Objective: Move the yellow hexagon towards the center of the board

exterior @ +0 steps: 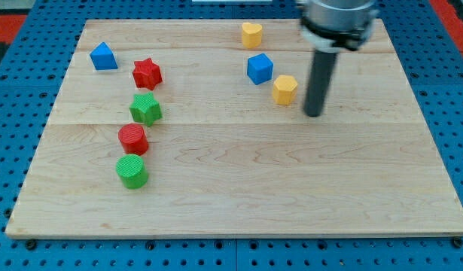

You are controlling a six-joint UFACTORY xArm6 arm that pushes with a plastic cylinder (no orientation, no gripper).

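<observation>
The yellow hexagon (284, 89) lies on the wooden board (239, 188) right of centre in the upper half. A blue cube (260, 68) sits just to its upper left, almost touching it. My tip (313, 114) rests on the board just to the right of the yellow hexagon and slightly below it, with a small gap between them. The dark rod rises from it to the arm at the view's top.
A yellow heart (251, 34) lies near the top edge. On the left are a blue block (103, 56), a red star (147, 73), a green star (145, 109), a red cylinder (132, 139) and a green cylinder (131, 171).
</observation>
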